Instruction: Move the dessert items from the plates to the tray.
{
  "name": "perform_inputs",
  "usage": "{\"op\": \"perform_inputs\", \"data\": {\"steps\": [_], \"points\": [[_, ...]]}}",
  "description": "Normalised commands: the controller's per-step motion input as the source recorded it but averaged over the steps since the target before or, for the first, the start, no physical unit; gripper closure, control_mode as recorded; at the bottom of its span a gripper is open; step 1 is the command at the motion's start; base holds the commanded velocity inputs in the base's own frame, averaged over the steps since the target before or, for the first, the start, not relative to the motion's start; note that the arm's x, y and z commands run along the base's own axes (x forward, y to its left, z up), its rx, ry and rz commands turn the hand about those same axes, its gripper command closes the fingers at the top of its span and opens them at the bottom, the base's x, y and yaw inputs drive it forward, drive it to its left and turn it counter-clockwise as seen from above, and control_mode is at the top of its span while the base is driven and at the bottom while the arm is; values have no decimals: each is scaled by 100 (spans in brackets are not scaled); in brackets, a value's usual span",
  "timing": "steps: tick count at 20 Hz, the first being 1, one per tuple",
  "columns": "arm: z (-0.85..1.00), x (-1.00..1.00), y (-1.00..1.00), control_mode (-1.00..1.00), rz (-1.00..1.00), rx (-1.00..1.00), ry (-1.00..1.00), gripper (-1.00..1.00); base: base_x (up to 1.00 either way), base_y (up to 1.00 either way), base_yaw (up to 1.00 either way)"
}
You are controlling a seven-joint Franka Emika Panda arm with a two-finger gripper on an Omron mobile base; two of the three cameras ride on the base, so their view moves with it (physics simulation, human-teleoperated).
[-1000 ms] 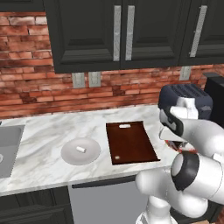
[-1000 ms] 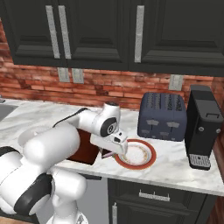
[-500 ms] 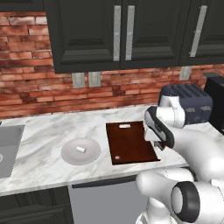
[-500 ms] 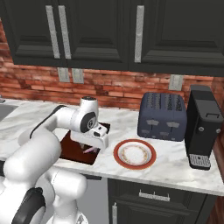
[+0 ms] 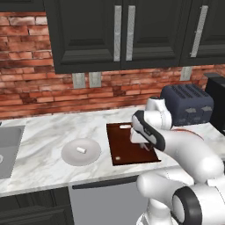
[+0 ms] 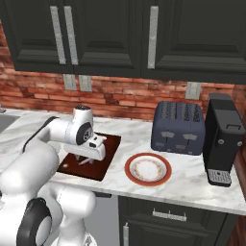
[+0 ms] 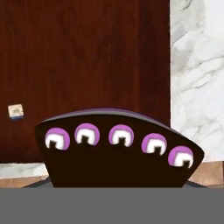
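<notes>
The dark brown wedge dessert point(image 7: 118, 162), dotted with purple and white, sits right in front of the hand camera and hides the fingertips. My gripper point(image 5: 143, 143) point(image 6: 86, 161) is shut on it, low over the right part of the dark reddish-brown tray point(image 5: 127, 151) point(image 6: 109, 144) point(image 7: 87, 52). The tiny white marshmallow point(image 5: 81, 150) lies on the light grey plate point(image 5: 70, 159), left of the tray. To the right of the tray, the red-rimmed white plate point(image 6: 148, 168) has nothing on it.
A dark toaster point(image 5: 186, 105) point(image 6: 178, 127) stands behind the red-rimmed plate, with a black coffee machine point(image 6: 223, 139) to its right. A sink point(image 5: 6, 149) lies at the far left. A small pale block on the tray is near its front edge.
The arm has swung left from above the red-rimmed plate to above the tray, carrying the brown wedge with it. The marshmallow and both plates have stayed put.
</notes>
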Motion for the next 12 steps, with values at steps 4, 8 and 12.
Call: {"op": "perform_inputs", "data": {"steps": [4,8,12], "points": [[-10,47,26,-100,5,8,0,100,0,0,0],[-23,26,10,-100,5,6,0,100,0,0,0],[-29,1,2,-100,5,0,0,100,0,0,0]]}}
